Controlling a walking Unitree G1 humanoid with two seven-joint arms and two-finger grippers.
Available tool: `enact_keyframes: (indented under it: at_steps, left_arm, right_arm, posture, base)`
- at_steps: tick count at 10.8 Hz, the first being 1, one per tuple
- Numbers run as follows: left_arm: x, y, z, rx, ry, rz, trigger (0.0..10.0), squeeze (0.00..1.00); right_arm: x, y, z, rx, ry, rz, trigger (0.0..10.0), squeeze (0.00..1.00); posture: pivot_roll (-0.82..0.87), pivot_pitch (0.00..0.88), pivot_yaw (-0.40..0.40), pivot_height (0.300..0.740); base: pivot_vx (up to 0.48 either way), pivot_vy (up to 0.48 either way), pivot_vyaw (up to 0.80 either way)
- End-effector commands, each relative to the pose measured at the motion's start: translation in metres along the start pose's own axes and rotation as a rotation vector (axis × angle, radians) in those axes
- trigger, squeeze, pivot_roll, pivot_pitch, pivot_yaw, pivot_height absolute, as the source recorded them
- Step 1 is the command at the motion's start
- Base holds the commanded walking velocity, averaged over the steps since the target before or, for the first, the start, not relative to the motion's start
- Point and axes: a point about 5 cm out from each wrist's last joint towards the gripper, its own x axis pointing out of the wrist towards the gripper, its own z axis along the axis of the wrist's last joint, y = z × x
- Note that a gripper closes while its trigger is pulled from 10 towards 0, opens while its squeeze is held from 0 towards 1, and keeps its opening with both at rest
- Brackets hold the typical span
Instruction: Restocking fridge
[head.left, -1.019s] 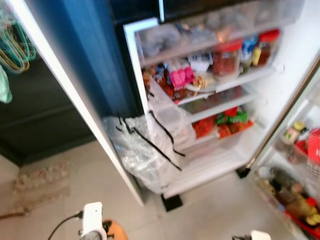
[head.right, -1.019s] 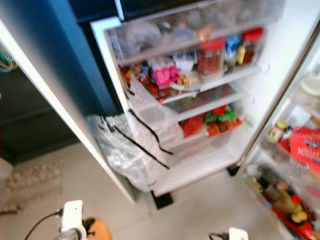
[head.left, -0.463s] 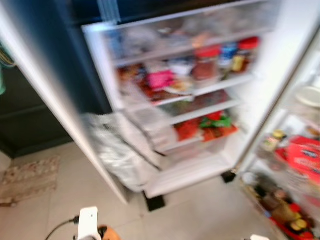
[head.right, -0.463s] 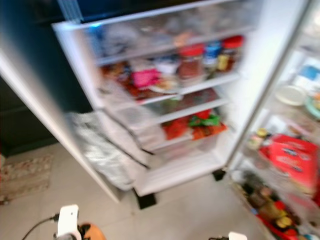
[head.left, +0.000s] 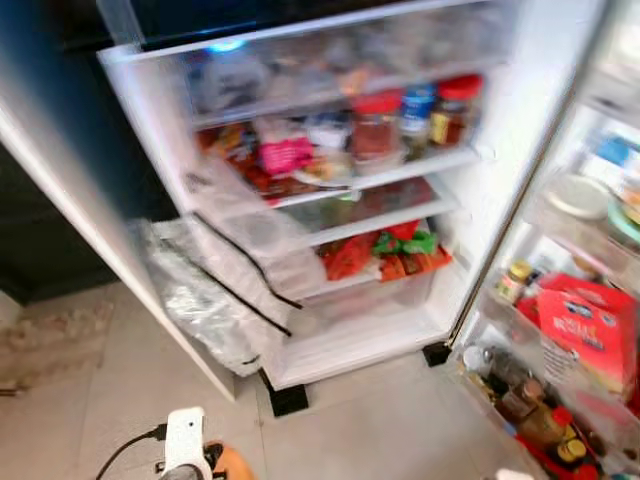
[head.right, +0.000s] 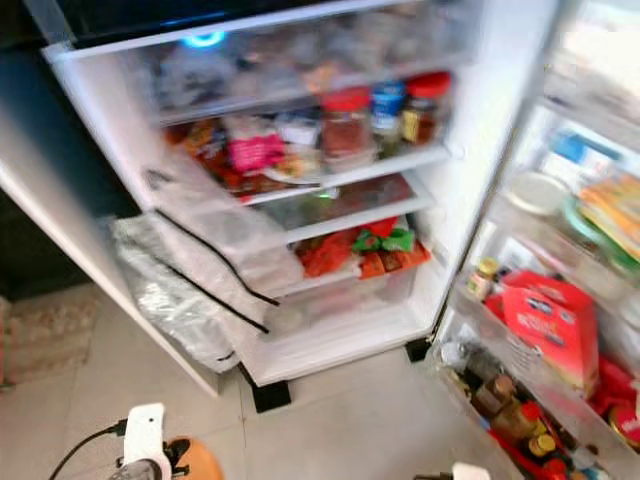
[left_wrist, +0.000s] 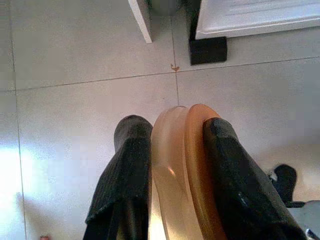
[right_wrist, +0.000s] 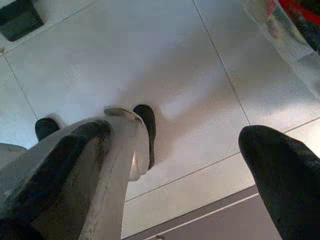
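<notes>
The fridge (head.left: 500, 130) stands open in front of me, its shelves packed with red-lidded jars (head.left: 378, 125), a pink packet (head.left: 285, 155) and red and green packets (head.left: 385, 255). Low at my left, my left gripper (left_wrist: 175, 125) is shut on a round translucent orange dish (left_wrist: 182, 165), held on edge above the floor tiles; the dish (head.left: 230, 462) also peeks out beside my white wrist. My right gripper (right_wrist: 175, 160) hangs open over the tiles, nothing between its fingers.
The fridge door at the right carries a red carton (head.left: 585, 330), bottles (head.left: 545, 425) and jars. A crumpled clear plastic bag (head.left: 200, 300) hangs at the fridge's lower left corner. A black foot (head.left: 287, 398) props the fridge. A rug (head.left: 50, 340) lies at the far left.
The camera has swung to the right: the fridge sits further left in the picture and more of the door shelves show. Both arms have shifted sideways, the dish still held.
</notes>
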Motion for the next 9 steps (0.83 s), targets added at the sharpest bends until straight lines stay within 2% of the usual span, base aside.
enact_keyframes:
  at_steps: [1,5,6,7,8,9]
  left_arm:
    - [-0.002,0.004,-0.013,0.005,0.049,0.012,10.0,0.00]
    - [-0.002,0.003,-0.011,0.000,0.042,0.009,10.0,0.00]
    - [-0.001,0.000,-0.007,-0.004,0.026,-0.001,10.0,0.00]
    - [0.000,-0.003,0.000,-0.003,0.000,-0.012,10.0,0.00]
    - [0.004,-0.013,0.029,0.031,-0.123,-0.062,10.0,0.00]
    - [0.005,-0.017,0.046,0.012,-0.190,-0.083,10.0,0.00]
  right_arm:
    - [0.000,0.005,-0.003,-0.004,0.009,0.009,10.0,0.00]
    - [0.001,0.014,-0.005,-0.005,0.016,0.017,10.0,0.00]
    - [0.002,0.019,-0.004,-0.008,0.013,0.023,10.0,0.00]
    - [0.001,0.017,-0.005,-0.008,0.014,0.022,10.0,0.00]
    - [0.001,0.015,-0.006,-0.014,0.017,0.030,10.0,0.00]
    - [0.001,0.014,-0.006,-0.015,0.017,0.030,10.0,0.00]
  posture:
    - [0.01,0.101,0.068,0.729]
    - [0.01,0.112,0.065,0.729]
    - [0.01,0.113,0.064,0.729]
    - [0.01,0.113,0.064,0.729]
    - [0.02,0.118,0.061,0.729]
    - [0.02,0.118,0.061,0.729]
  base:
    - [0.000,-0.255,0.00]
    - [0.000,-0.292,0.00]
    - [0.000,-0.307,0.00]
    - [0.000,0.000,0.00]
    - [0.000,0.000,0.00]
    - [0.000,0.000,0.00]
